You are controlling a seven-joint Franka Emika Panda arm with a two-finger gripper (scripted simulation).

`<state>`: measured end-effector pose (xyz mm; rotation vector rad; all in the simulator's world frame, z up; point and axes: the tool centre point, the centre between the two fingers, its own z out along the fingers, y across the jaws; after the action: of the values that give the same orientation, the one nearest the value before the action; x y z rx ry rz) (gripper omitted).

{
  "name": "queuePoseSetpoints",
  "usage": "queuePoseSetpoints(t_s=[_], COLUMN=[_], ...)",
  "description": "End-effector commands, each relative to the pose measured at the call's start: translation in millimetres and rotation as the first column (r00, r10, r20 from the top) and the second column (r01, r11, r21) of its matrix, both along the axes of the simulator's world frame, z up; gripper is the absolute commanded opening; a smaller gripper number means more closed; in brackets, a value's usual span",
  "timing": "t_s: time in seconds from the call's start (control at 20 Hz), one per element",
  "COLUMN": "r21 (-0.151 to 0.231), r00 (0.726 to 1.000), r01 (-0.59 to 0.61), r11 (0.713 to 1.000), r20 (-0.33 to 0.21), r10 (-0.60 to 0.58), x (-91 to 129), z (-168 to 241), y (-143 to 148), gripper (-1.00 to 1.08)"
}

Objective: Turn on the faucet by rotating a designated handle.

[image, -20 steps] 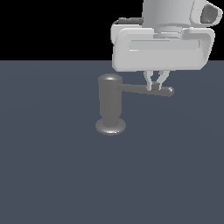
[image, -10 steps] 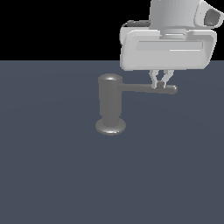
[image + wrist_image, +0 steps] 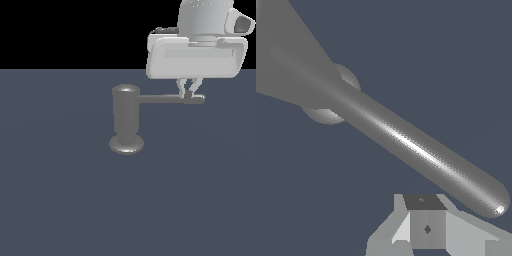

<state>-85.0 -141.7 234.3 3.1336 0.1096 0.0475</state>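
One stiff, slick metal handle [image 3: 170, 99] juts sideways from the faucet [image 3: 126, 120], its free end just under the pincer [image 3: 189, 93]. Narrow-set fingers sit to one side of that tip, the best leverage point; they do not pinch it.

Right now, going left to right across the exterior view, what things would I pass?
faucet → handle → hand, at the handle's far end on the exterior view's right.

Upright grey faucet [image 3: 126, 122]; its handle [image 3: 167, 99] juts level sideways.
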Motion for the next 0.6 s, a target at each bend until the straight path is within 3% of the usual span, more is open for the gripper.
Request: queuePoseSetpoints(t_s=[0.0, 0.55], r21=[0.0, 0.002], r00=[1.0, 1.0], r01=[-0.009, -0.001], r11=[1.0, 1.0], r20=[-0.009, -0.016], r10=[0.009, 0.001], x=[8.2, 35.9], z=[-5.9, -8.9], y=[-0.6, -23.2], gripper=[-1.0, -1.0])
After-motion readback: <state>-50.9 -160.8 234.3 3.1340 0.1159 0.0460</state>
